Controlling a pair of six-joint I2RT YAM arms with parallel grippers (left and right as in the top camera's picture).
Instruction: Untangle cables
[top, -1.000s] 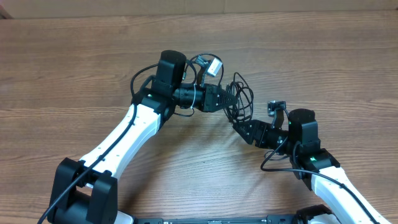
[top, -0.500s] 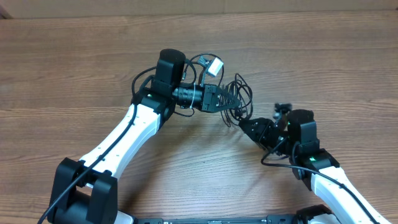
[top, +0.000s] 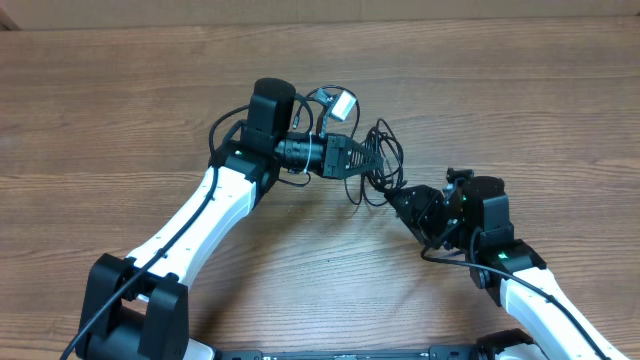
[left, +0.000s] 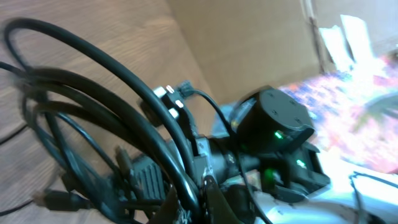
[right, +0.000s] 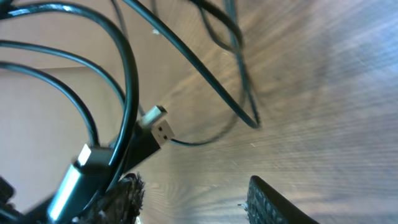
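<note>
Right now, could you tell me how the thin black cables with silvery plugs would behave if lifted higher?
The thin black cables are probably floppy: they hang in loose loops from the left gripper. Being so thin, they likely weigh little. The silvery plug would probably dangle and swing.

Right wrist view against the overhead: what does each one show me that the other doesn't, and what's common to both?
Only the right wrist view: a silvery plug end close up, and the right pincer with its fingers standing apart, bare wood between them.
Only the overhead: the left arm and right arm along their length, and the left pincer reaching into the tangle from the opposite side.
Both: the looped black cables above the wooden table.
</note>
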